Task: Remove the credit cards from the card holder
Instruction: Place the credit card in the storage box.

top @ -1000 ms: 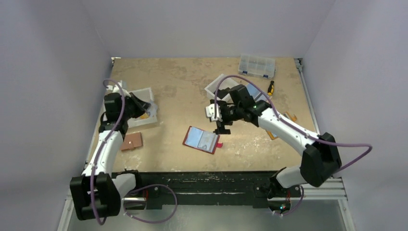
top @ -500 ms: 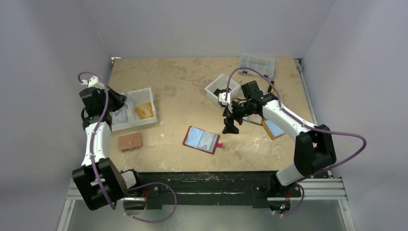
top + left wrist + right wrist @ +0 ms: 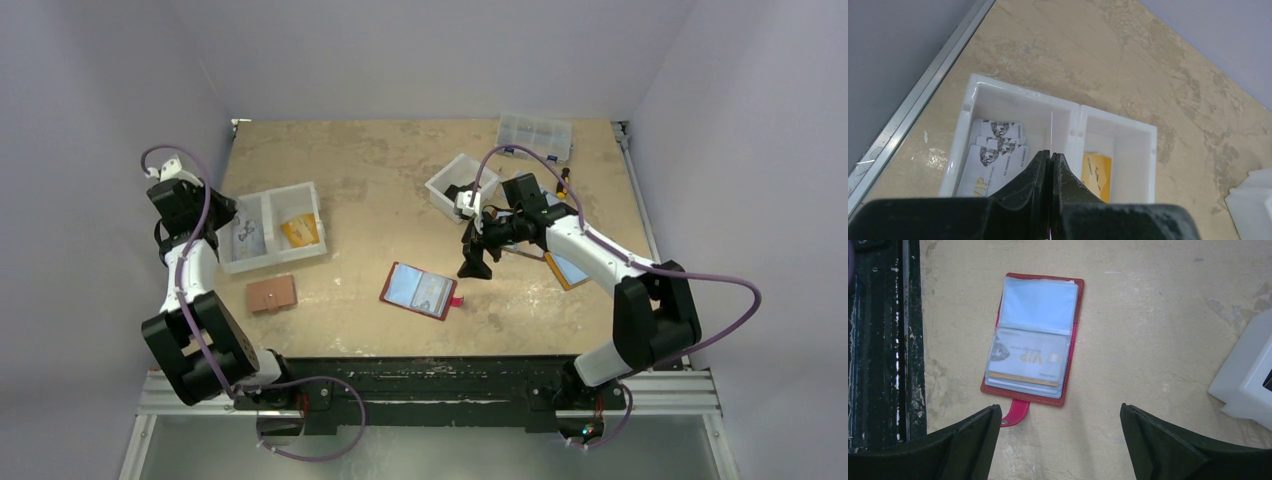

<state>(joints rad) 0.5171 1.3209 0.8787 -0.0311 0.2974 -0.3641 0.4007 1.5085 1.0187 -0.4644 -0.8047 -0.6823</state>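
- Dark red booklet-style card holder lies open and flat on the sandy-beige surface near its front edge. Its red-pink strap tab points right in the top view. It has not moved over the last second.
- In its clear sleeves, a pale grey-white plastic card tops a stack of which only thin edges show, so the count cannot be told. A light blue plastic card is dulled by the cloudy sleeve of the other page.
- Small plain tan holder lies closed, well to the left.
- Right pincer stands just beyond the tab end, spread as wide as it goes and gripping nothing. Its fingers are cut off by the wrist view's lower edge, and whether the tips touch the surface cannot be told. It has shifted slightly right since a second ago.
- Orange-tan fold-out holder is partly hidden under the right arm.
- White two-compartment plastic tray holds white printed cards in its left compartment and a yellow-orange card in its right. Their lower parts are hidden behind the left pincer.
- That pincer is closed on a thin card, seen edge-on. A second ago its arm covered the tray; now it is drawn back to the left edge.
- White plastic bin is partly blocked by the right arm.
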